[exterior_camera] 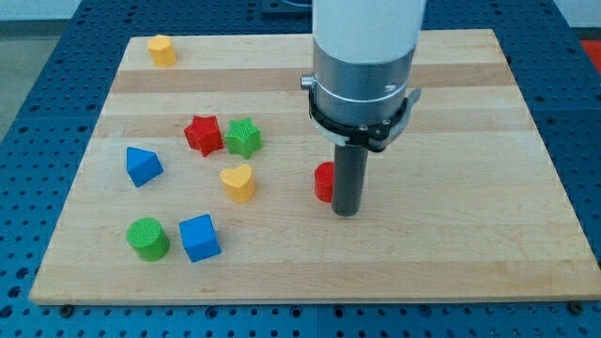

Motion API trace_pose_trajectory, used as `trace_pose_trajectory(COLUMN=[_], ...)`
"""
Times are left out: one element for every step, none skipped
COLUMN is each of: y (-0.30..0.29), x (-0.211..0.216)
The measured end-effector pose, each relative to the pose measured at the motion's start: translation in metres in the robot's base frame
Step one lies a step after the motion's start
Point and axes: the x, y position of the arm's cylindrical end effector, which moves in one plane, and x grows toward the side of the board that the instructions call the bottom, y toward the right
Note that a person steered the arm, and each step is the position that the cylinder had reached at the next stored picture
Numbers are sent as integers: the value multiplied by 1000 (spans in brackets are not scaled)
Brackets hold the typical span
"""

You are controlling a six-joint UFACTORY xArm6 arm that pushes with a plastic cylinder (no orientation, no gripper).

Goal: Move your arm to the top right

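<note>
1. Standing near the middle of the tabletop [451, 253], the rod's tip [346, 213] is resting just to the view's right of a red block [324, 182], touching it or nearly so; the rod is hiding part of that block, but it is clearly a cylinder.
2. Being a plain rod, the end effector is neither clenching nor grasping anything; it is only able to push.
3. Lying bare at the view's top right, the tabletop is showing no marked goal area.
4. Sitting to the view's left are a red star [202, 133], a green star [243, 137], a yellow heart [238, 182], a blue triangular block [143, 165], a green cylinder [148, 238], a blue cube [200, 237] and, far up, a yellow block [161, 50].
5. Showing no containers, the scene is keeping every block loose on the wood.
</note>
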Motion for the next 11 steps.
trace_pose_trajectory(y=[-9, -21, -30, -38, -43, -43, -43, -45, -50, -58, -62], x=[-12, -13, -22, -39, -57, -76, -95, -118, -140, -158, -171])
